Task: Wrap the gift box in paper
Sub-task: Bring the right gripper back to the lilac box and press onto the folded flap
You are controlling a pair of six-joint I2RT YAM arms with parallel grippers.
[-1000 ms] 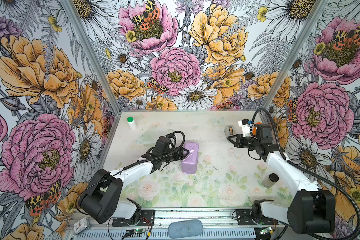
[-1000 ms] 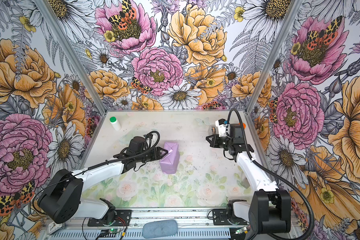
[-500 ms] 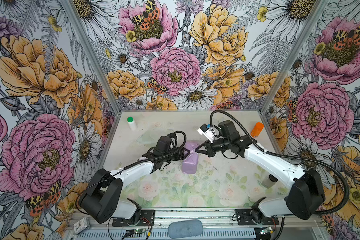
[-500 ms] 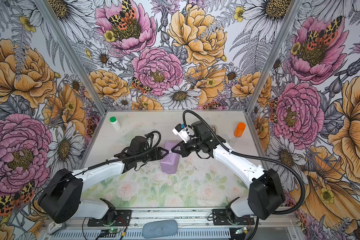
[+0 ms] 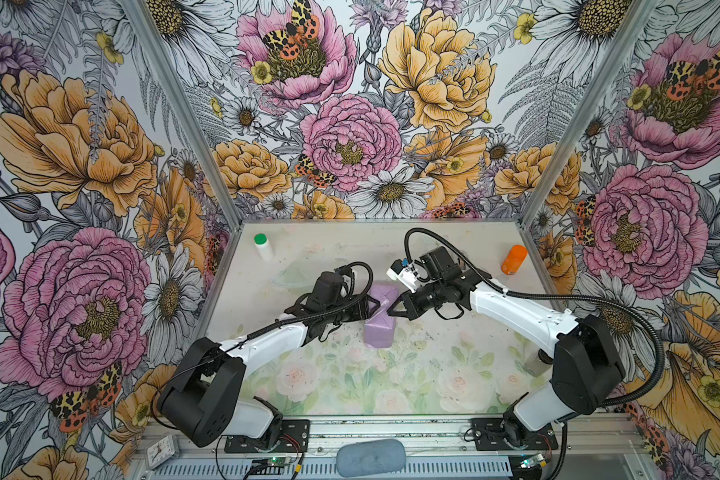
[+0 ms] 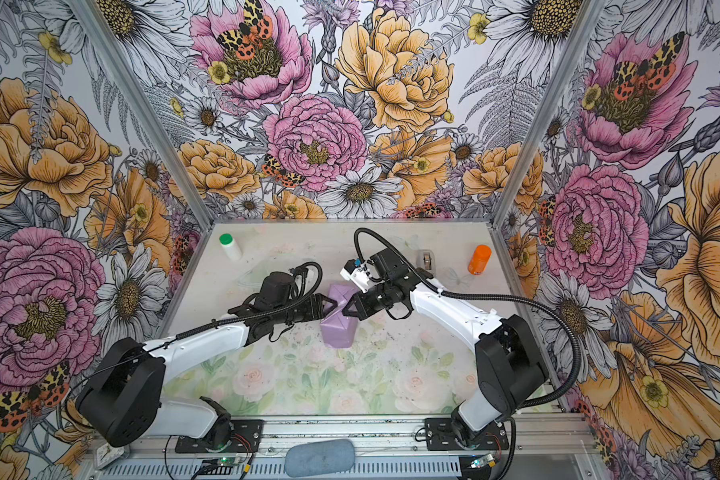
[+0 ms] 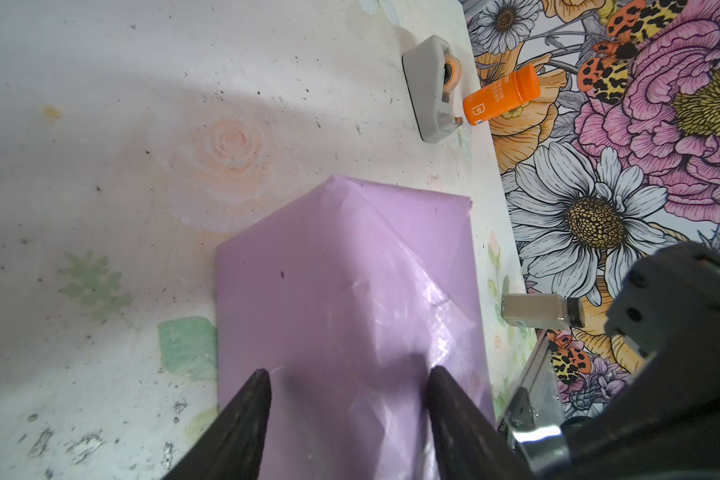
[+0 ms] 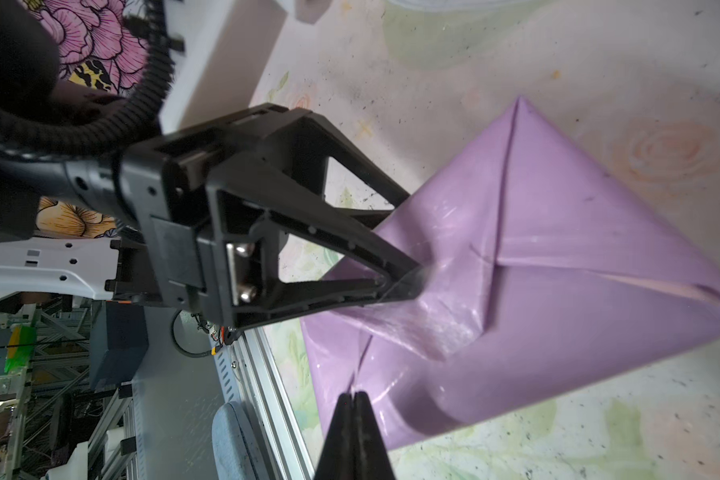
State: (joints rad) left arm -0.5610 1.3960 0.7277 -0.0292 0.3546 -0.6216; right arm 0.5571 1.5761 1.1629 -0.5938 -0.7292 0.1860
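Note:
The gift box is hidden inside the paper [image 5: 378,322], a lilac sheet folded round it into a parcel with creased flaps [image 6: 336,328], standing mid-table. My left gripper [image 5: 371,306] [image 7: 348,380] is part shut, and its two fingers [image 8: 329,232] hold the parcel between them. The paper [image 7: 341,282] reaches past both tips. From the other side my right gripper [image 5: 388,309] [image 8: 354,395] is shut, its tips at the parcel's edge. A thin pale line runs from the tips across the paper [image 8: 558,266]; whether it is a held strip I cannot tell.
A grey tape dispenser [image 6: 425,261] [image 7: 431,89] and an orange bottle [image 5: 513,259] [image 7: 501,94] stand at the back right. A white bottle with a green cap [image 5: 262,246] is at the back left. A small jar [image 7: 541,311] sits by the right wall.
My right arm has swung from the back right corner by the tape dispenser across to the parcel, staying shut. The left gripper and the parcel have not moved.

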